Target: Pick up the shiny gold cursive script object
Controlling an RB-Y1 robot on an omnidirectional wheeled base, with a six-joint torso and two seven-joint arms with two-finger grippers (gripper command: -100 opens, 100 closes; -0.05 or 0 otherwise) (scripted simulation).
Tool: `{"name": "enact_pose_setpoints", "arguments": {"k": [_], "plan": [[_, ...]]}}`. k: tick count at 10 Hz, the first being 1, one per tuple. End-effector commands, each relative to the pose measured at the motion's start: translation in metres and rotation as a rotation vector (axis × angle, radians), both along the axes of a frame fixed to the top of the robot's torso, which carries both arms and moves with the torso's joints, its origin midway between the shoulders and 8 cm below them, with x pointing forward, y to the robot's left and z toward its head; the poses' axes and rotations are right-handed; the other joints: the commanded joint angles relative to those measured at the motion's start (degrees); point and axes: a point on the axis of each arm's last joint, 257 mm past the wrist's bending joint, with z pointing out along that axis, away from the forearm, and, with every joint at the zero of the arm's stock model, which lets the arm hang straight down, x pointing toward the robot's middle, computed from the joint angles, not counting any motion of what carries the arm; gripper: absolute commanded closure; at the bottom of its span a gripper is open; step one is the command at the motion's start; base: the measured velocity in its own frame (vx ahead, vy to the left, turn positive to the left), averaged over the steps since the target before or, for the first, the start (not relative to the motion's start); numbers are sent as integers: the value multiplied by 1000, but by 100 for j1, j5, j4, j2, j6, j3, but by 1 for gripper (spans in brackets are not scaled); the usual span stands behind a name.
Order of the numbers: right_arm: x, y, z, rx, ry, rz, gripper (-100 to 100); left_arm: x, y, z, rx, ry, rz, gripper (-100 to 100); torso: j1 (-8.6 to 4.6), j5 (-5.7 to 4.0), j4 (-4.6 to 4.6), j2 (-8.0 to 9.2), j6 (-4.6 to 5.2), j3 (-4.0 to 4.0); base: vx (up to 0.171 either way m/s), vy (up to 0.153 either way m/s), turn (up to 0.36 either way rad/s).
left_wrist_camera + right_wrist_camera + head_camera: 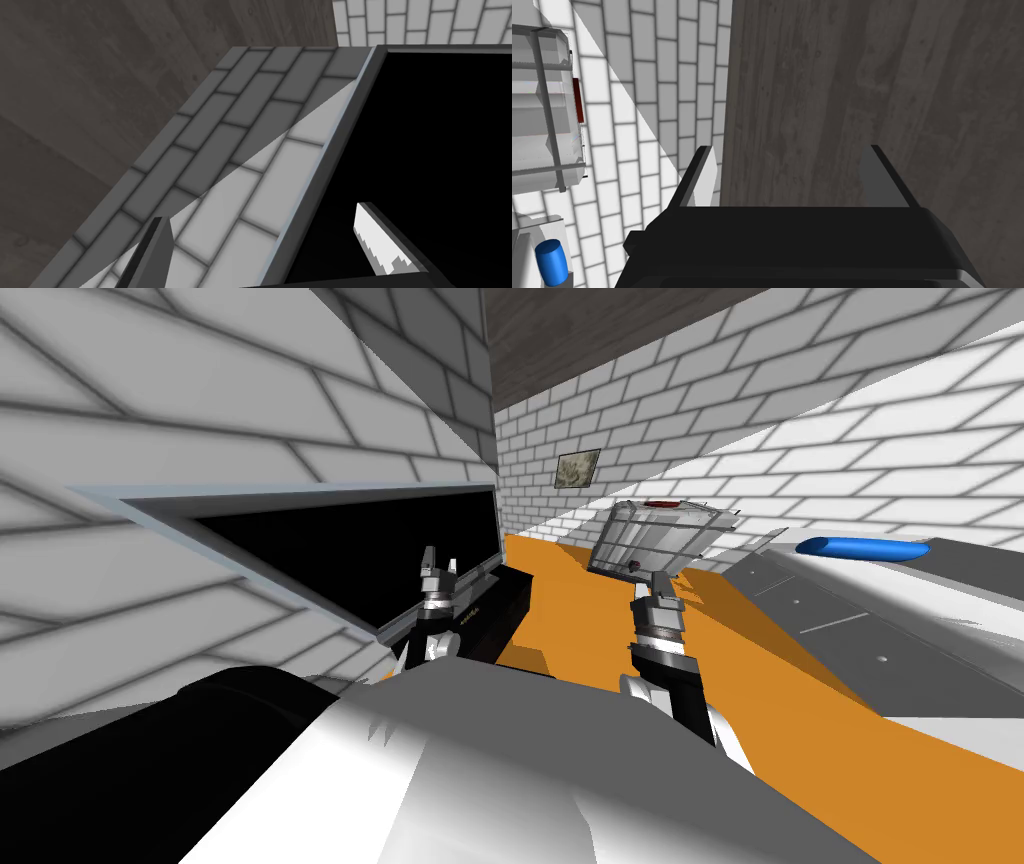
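Head view: left gripper (439, 556) up at left with its fingers apart, in front of a black wall screen (350, 558) in a grey frame. Black stand (505, 603) sits under the screen on the orange floor (600, 628). Right gripper (652, 583) is right of it, over the floor; finger gap hard to read here. Far end: glass-and-frame rack (650, 538) with a red piece (660, 503) on top, and a framed picture (577, 469) on the brick wall. Right side: blue cylinder (862, 549) lies on a white counter (960, 618). Tiny pale mark (472, 611) on the stand next to the left gripper is too small to read; can't tell if it's the gold script object. Left wrist view: fingers (155, 250) spread wide, screen frame edge and brick wall beyond them. Right wrist view: fingers (704, 172) clearly apart and empty, which the head view doesn't settle. Rack and cylinder show off to one side, with a dark wood-grain surface (862, 75) ahead.
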Motion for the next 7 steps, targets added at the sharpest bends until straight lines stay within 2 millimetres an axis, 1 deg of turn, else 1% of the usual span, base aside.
{"name": "enact_pose_setpoints", "arguments": {"k": [1, 3, 4, 7], "plan": [[0, 0, 0, 0, 0, 0, 0, 12, 12, -19, -4, 61, 5, -100, 0, 0, 0, 0, 0, 0, 45, -83, -141], [0, 0, 0, 0, 0, 0, 0, 23, 27, -39, -13, 125, 16, -100, -45, -9, -6, -28, 2, -16, 84, -130, -119], [0, 0, 0, 0, 0, 0, 0, 29, 37, -51, -19, 164, 24, -100, -47, -11, -7, -32, 2, -19, 69, -91, -92], [0, 0, 0, 0, 0, 0, 0, 47, 73, -96, -46, 300, 64, -100, -21, -5, -9, -36, 0, -21, 98, -60, -120]]}}
